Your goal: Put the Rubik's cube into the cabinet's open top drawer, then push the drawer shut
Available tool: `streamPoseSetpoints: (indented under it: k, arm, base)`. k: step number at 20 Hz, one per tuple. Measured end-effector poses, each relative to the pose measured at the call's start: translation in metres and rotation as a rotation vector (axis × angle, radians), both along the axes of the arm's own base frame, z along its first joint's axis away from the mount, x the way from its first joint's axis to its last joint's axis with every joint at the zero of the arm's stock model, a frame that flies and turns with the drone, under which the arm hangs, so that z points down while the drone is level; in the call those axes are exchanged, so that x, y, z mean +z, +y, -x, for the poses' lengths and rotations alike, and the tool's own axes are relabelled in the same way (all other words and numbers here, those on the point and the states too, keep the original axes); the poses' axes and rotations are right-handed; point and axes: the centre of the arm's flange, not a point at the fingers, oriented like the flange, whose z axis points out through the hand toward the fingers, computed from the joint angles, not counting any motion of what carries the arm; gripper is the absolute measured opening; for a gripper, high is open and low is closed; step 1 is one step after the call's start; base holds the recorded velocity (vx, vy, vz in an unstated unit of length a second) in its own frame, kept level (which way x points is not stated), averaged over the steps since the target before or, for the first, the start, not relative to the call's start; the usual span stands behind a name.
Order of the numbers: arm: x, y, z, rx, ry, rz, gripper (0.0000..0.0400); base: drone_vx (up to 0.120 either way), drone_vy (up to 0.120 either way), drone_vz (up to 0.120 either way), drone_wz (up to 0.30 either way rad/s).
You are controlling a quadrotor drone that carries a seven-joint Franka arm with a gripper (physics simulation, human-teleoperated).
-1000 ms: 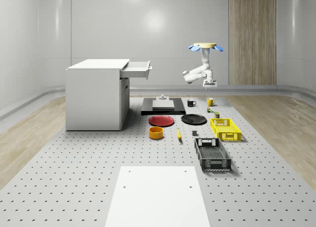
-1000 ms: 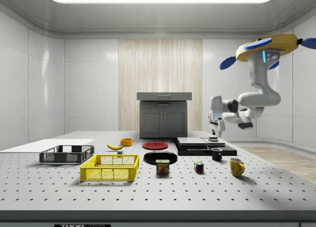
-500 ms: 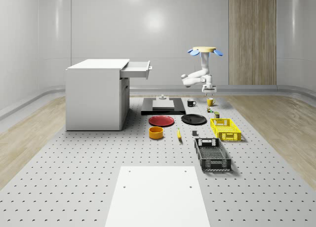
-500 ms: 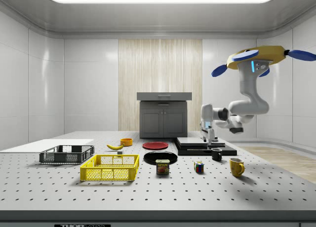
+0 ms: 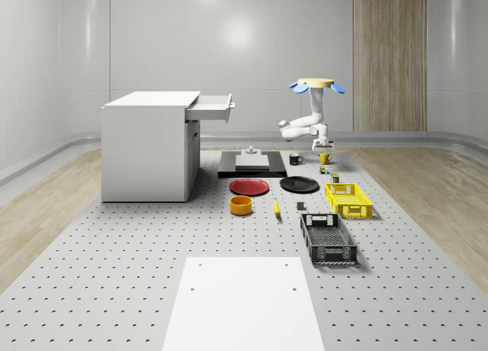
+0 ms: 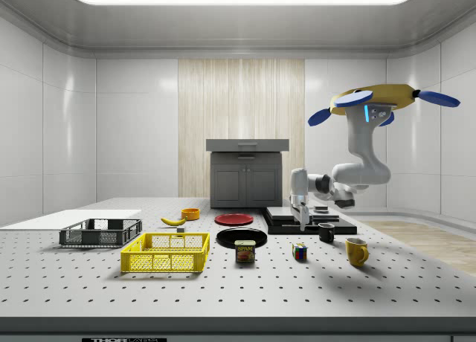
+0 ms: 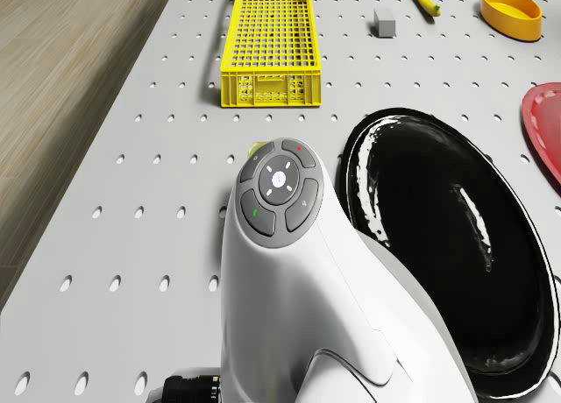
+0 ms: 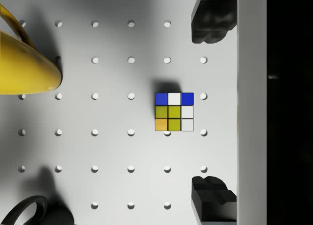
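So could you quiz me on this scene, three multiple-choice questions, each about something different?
1. Where does the small multicoloured Rubik's cube sit?
A. in the drawer
B. on the perforated grey table
C. in the yellow crate

2. How many mesh crates stand on the table?
A. one
B. two
C. four

3. What state is the white cabinet's top drawer in?
A. pulled open
B. shut
C. removed

Answers: 1 B, the wrist view shows it lying on the table between the open claw's black fingers. 2 B, one yellow mesh crate and one black mesh crate. 3 A, it juts out from the cabinet.
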Motion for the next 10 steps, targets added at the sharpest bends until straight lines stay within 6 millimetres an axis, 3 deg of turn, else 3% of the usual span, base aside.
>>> streamPoseSetpoints:
  k: [6,10]
  arm:
    - [0.016,0.000,0.000,0.000,0.000,0.000,0.0400]
    - [0.031,0.000,0.000,0.000,0.000,0.000,0.0400]
  base:
    - [0.000,0.000,0.000,0.000]
    - [0.000,0.000,-0.120,0.000]
